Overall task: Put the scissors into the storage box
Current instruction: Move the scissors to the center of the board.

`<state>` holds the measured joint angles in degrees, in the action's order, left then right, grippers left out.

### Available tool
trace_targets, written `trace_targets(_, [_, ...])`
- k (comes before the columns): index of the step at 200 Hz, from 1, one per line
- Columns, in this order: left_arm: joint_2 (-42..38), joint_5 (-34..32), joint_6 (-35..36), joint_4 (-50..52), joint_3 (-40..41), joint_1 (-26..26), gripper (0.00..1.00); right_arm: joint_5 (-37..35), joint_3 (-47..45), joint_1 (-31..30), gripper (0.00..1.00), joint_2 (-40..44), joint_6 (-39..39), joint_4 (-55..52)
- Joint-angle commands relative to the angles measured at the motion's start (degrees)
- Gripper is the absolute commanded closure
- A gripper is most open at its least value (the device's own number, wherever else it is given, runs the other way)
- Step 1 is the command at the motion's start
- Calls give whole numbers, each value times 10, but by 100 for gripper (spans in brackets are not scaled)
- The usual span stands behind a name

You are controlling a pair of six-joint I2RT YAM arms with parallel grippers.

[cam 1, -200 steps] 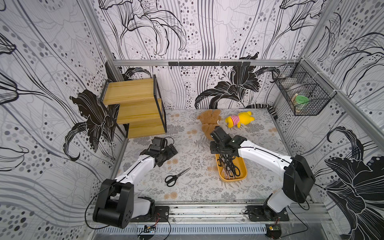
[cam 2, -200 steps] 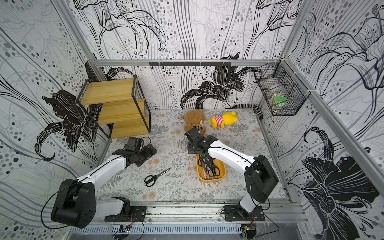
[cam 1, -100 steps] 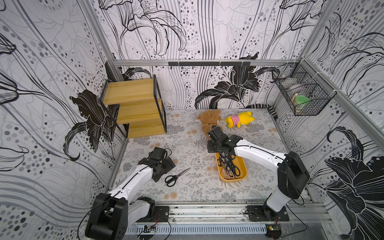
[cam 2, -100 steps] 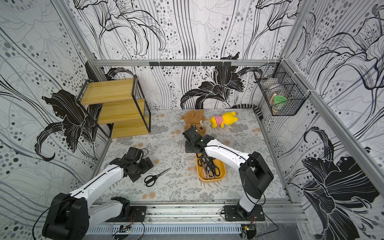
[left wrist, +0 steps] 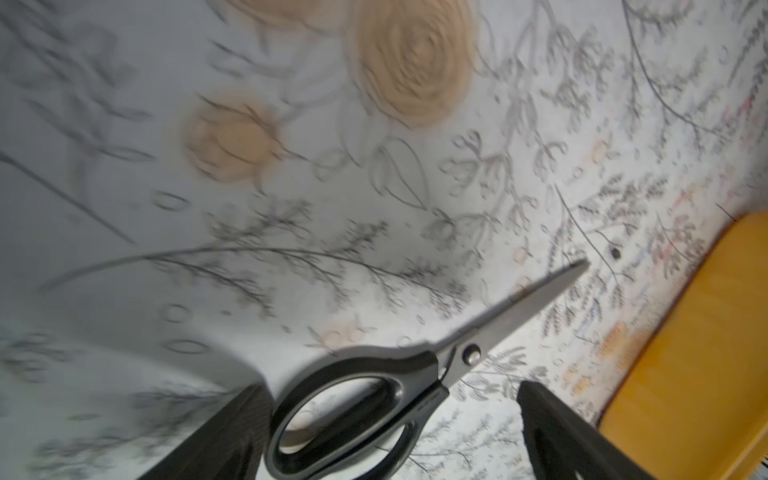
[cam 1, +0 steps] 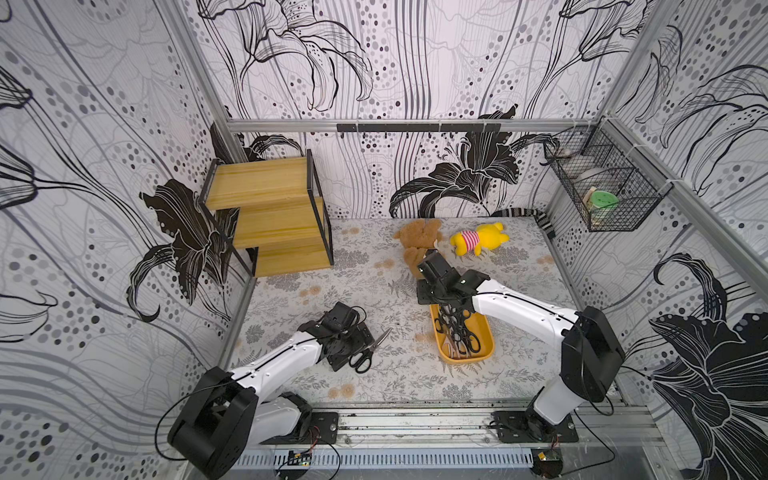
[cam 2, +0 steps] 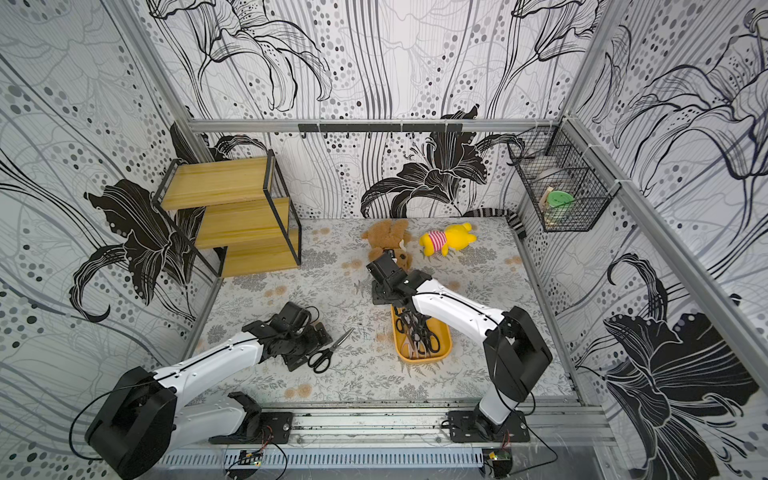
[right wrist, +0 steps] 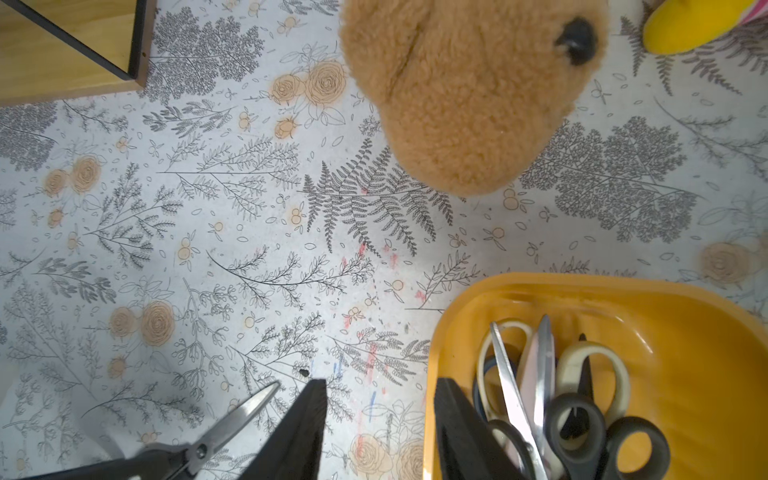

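The storage box (cam 1: pixel 485 332), a yellow-orange tray with rounded corners, stands on the flowered tabletop (cam 1: pixel 374 286). Inside it lies a pile of scissors (cam 1: pixel 459 332). The right wrist view shows black handles, cream handles and one dark blue loop, and the metal blades point to the rounded end of the box. I cannot count the pairs exactly.

One more pair, the loose scissors (cam 1: pixel 372 347), is outside the box. It lies flat on the tabletop on the left arm's side, well apart from the box rim. Its blades are closed and the tip points toward the box.

The left tool (left wrist: pixel 390 387) is low over the handles of the loose scissors. Its fingers (left wrist: pixel 557 432) are wide apart, one on each side of the black handle loop. A gap shows at one finger; at the other I cannot tell if it touches.

The right tool (right wrist: pixel 380 382) hangs above the far end of the box. Its jaws are partly apart, with nothing between them. One finger is over the box rim and the other is over the bare tabletop just beside it.

Near that same end of the box lies a brown plush toy (cam 1: pixel 417 241). A yellow plush toy (cam 1: pixel 478 243) lies a little farther from the box. A wooden shelf (cam 1: pixel 270 216) stands well apart from the box, on the left arm's side.
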<state>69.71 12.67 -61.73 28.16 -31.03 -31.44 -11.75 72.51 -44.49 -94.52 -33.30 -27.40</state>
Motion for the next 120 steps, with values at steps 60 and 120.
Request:
trace_targets(60, [104,128,-141,-228,-43,-76,3,1,-32,0,53,23,13,-22])
trace_targets(120, [88,64,-44,-136,-84,28,3,71,-57,-65,53,28,8,-16])
